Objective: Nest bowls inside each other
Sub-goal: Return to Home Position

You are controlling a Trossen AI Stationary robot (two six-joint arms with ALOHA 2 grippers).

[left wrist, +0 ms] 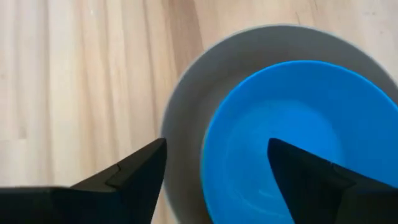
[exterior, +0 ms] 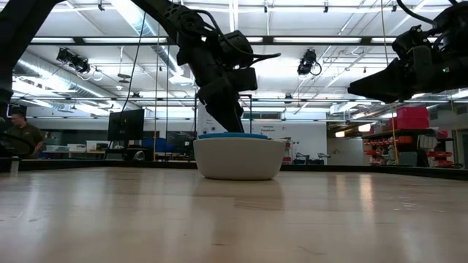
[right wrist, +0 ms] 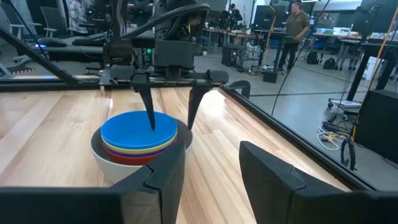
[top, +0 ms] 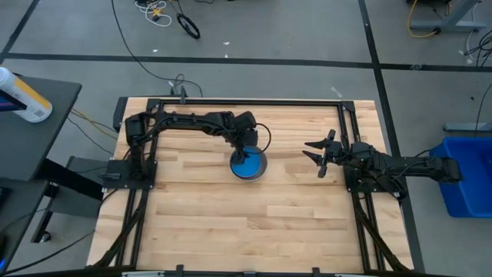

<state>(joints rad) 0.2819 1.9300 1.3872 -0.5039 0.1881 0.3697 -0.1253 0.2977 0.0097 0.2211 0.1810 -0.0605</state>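
The bowls stand nested in one stack [top: 248, 165] at the table's middle. The grey bowl [right wrist: 109, 163] is outermost. Inside it sit the red [right wrist: 127, 158] and yellow [right wrist: 140, 149] bowls, with the light blue bowl [left wrist: 292, 124] on top. My left gripper [right wrist: 170, 124] is open, pointing steeply down over the stack. One finger [right wrist: 149, 109] stands over the light blue bowl's inside, the other [right wrist: 193, 106] outside the stack's rim. I see neither finger touching. My right gripper [top: 321, 158] waits open and level at the table's right side, facing the stack.
Bare wooden tabletop [top: 231, 223] surrounds the stack on all sides. Black frame rails [top: 254, 101] run along the table's edges. A blue bin [top: 465, 173] stands off the table at the right. People [right wrist: 297, 25] are in the room far behind.
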